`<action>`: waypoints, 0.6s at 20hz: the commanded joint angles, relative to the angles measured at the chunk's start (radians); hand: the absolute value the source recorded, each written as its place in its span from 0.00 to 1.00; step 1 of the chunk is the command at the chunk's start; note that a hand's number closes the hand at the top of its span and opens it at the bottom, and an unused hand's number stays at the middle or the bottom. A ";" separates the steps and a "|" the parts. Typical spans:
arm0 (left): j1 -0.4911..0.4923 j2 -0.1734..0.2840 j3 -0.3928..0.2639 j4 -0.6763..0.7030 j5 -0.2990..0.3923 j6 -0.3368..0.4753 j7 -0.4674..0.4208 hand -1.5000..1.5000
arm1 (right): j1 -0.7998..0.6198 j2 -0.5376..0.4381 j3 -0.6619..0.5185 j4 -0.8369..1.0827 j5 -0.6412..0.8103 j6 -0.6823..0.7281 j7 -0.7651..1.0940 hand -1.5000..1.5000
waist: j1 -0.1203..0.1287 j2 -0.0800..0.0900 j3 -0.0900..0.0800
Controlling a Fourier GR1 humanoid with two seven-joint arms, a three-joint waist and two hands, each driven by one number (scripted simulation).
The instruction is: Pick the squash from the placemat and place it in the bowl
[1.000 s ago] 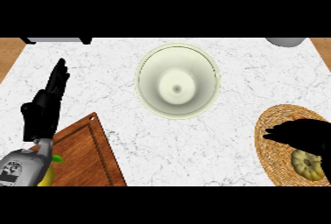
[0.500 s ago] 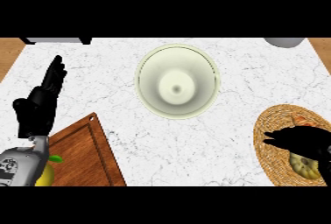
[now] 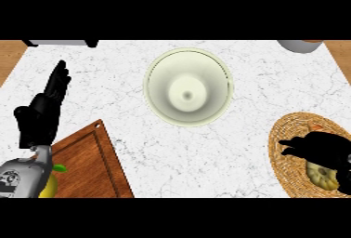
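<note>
Right hand (image 3: 322, 148) over the squash (image 3: 322, 174) on the woven placemat (image 3: 288, 158); pale bowl (image 3: 188, 87) well apart, upper centre

The black left hand (image 3: 42, 114) rests at the view's left edge, fingers straight and pointing up, on its grey forearm (image 3: 21, 179). The black right hand (image 3: 321, 149) shows at the right edge, fingers curled downward.

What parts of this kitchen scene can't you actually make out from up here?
Head view only:
- Squash: partly hidden under the right hand; whether it is held is unclear.
- Placemat: cut by the right edge.
- Yellow fruit: mostly behind the left forearm.
- Grey object, top right: cut by the edge.
</note>
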 commanded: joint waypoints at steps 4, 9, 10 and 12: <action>-0.027 -0.034 0.002 -0.010 -0.029 0.011 0.018 0.50 | 0.041 0.057 -0.007 0.008 0.022 0.006 -0.025 1.00 | -0.007 0.014 0.016; 0.005 -0.011 0.003 -0.014 -0.027 -0.006 0.005 0.50 | -0.038 0.442 -0.131 -0.050 -0.100 0.114 0.324 1.00 | 0.015 0.007 0.014; 0.000 -0.032 -0.013 -0.007 -0.030 0.002 -0.002 0.50 | -0.047 0.488 -0.143 -0.049 -0.107 0.081 0.346 1.00 | 0.018 0.014 0.016; 0.001 -0.028 -0.011 -0.009 -0.028 -0.002 0.004 0.50 | -0.051 0.557 -0.178 -0.050 -0.117 0.028 0.403 1.00 | 0.021 0.010 0.022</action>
